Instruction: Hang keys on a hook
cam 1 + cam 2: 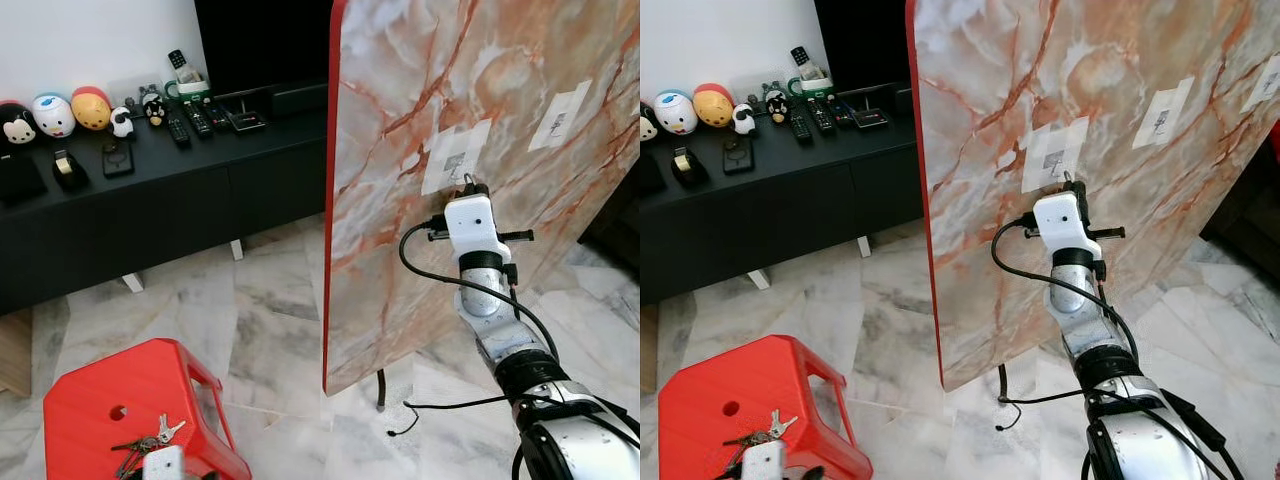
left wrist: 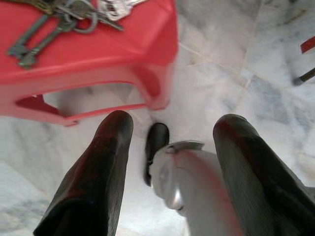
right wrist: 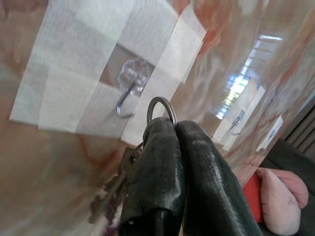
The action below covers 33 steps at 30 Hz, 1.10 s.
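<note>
1. Right wrist view, close up: right gripper [image 3: 170, 129] pinched tight on a key ring [image 3: 162, 109], keys dangling below the fingers. Ring sits just beside the metal hook [image 3: 126, 101], not yet over it. Hook is held to the marbled board [image 1: 400, 120] under white tape [image 3: 74, 73].
2. Head views give the wider setting: right arm raised and stretched forward, gripper at the nearer taped patch on the upright board. A second taped hook [image 1: 558, 117] farther along the board.
3. Second bunch of keys [image 1: 148, 441] lies on the red stool [image 1: 90, 400], low on the robot's left.
4. Left wrist view: left gripper [image 2: 167, 147] spread wide, holding nothing, pointing down past the stool edge at the marble floor [image 2: 231, 64]; that key bunch shows on the stool top.
5. Black cabinet [image 1: 150, 190] behind, carrying toy figures and remotes.
</note>
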Motion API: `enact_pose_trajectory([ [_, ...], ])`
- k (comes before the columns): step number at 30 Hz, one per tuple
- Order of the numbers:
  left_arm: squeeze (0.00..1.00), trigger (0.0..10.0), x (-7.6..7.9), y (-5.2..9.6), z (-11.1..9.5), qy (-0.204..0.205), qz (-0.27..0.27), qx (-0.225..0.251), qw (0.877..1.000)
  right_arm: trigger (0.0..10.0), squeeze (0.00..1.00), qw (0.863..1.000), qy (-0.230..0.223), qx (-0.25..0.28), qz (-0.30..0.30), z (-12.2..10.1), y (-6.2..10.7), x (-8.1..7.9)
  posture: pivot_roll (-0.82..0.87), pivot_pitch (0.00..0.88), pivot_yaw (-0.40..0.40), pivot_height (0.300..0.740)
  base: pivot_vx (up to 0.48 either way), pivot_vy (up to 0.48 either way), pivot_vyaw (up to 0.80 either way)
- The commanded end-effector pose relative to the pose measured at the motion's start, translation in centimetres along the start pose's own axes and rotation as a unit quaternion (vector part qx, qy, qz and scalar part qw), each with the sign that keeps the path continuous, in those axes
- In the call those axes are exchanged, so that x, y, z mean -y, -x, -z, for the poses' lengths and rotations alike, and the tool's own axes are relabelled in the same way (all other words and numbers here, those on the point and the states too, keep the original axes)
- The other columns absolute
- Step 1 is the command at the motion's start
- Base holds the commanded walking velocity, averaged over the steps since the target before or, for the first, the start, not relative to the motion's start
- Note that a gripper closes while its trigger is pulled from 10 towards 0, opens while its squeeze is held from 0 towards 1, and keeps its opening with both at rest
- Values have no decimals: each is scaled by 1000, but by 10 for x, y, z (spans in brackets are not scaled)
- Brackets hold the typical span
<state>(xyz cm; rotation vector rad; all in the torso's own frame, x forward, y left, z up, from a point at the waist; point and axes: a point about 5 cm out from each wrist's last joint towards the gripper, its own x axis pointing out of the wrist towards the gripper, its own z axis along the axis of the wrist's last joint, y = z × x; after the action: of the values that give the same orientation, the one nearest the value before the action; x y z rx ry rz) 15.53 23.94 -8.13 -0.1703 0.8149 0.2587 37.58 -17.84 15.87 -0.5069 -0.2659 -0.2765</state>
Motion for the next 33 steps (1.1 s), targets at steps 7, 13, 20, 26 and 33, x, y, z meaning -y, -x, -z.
enact_pose_trajectory([
  [7,0,10000,4,1,7,9,1,-9,1000,10000,0,1000,11,8,-11,-6,-5,-1,119,109,-67,740,0,0,0],
  [13,0,10000,22,-2,7,7,11,-9,1000,10000,0,999,23,15,-24,-7,-4,-4,118,109,-67,740,0,0,0],
  [20,0,10000,10,1,9,9,5,-10,1000,10000,0,999,25,10,-31,-4,-1,-7,118,110,-67,740,0,0,0],
  [26,0,10000,3,3,10,9,1,-9,1000,10000,0,999,29,5,-36,-4,-1,-8,118,110,-67,740,0,0,0],
  [33,0,10000,23,-1,9,9,9,-10,1000,10000,0,998,26,10,-53,-5,0,-12,121,113,-68,740,0,0,0],
])
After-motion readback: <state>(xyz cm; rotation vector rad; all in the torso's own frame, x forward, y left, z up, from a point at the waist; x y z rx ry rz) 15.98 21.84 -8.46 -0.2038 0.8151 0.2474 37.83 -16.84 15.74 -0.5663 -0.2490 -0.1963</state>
